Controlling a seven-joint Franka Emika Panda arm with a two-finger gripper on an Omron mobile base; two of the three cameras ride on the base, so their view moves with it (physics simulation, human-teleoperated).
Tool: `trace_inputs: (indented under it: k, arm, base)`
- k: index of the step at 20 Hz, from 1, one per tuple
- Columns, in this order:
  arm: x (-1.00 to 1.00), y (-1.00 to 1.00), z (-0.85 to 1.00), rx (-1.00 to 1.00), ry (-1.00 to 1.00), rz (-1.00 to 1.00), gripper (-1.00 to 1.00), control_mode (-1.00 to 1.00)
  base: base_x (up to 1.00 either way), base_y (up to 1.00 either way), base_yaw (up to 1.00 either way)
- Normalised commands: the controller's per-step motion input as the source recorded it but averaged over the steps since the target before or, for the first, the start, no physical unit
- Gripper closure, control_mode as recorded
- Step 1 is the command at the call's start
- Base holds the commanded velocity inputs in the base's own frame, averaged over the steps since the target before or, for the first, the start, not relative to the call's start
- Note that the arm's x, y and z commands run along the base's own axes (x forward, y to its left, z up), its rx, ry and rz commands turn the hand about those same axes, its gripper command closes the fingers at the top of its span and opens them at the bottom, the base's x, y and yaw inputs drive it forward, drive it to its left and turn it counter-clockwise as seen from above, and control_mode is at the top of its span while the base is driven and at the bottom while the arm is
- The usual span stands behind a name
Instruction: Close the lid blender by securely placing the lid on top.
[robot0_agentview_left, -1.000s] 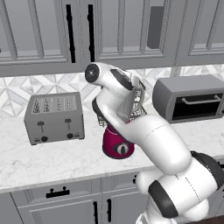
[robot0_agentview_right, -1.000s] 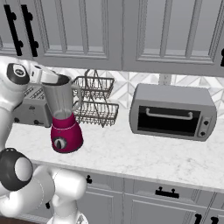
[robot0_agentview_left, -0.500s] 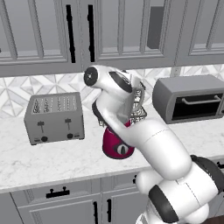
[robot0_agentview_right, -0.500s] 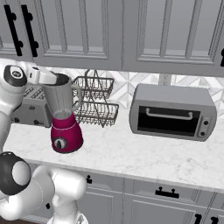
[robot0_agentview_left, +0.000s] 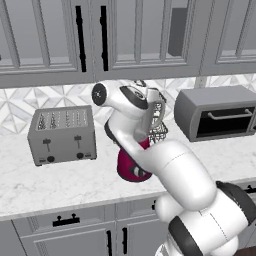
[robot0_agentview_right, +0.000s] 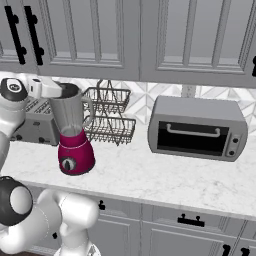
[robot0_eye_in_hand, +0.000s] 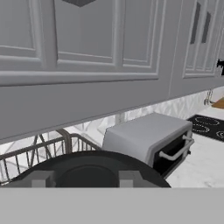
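The gripper (robot0_agentview_right: 64, 91) clamps the lid (robot0_agentview_right: 69, 90), which lies flat atop the blender (robot0_agentview_right: 73, 131), whose jar stands upright, handle toward the basket (robot0_agentview_right: 109, 116) at three o'clock.

Wire basket (robot0_agentview_right: 110, 116) just beside blender (robot0_agentview_right: 73, 131), toaster (robot0_agentview_left: 62, 134) near, upper cabinets (robot0_agentview_right: 130, 37) overhead

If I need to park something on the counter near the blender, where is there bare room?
Bare marble runs in front of the toaster oven, from the blender rightward along the counter front edge. A smaller patch lies between the toaster and blender. It is crowded behind the blender, where the wire basket stands, and above the jar, where the gripper holds the lid.
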Motion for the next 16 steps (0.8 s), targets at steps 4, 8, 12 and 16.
trace_inputs:
  k: [4,8,12,16]
  arm:
    - [-0.01,0.0,-1.0,-0.17,-0.04,0.0,1.0,-1.0]
    - [0.11,-0.03,-0.95,-0.09,-0.02,0.0,1.0,-1.0]
    - [0.31,-0.14,-0.76,-0.03,0.0,-0.01,1.0,-1.0]
    - [0.4,-0.16,-0.64,0.0,0.0,-0.02,1.0,-1.0]
  base:
    - [0.0,0.0,0.0]
    - [0.0,0.0,0.0]
    - [0.0,0.0,0.0]
    - [0.0,0.0,0.0]
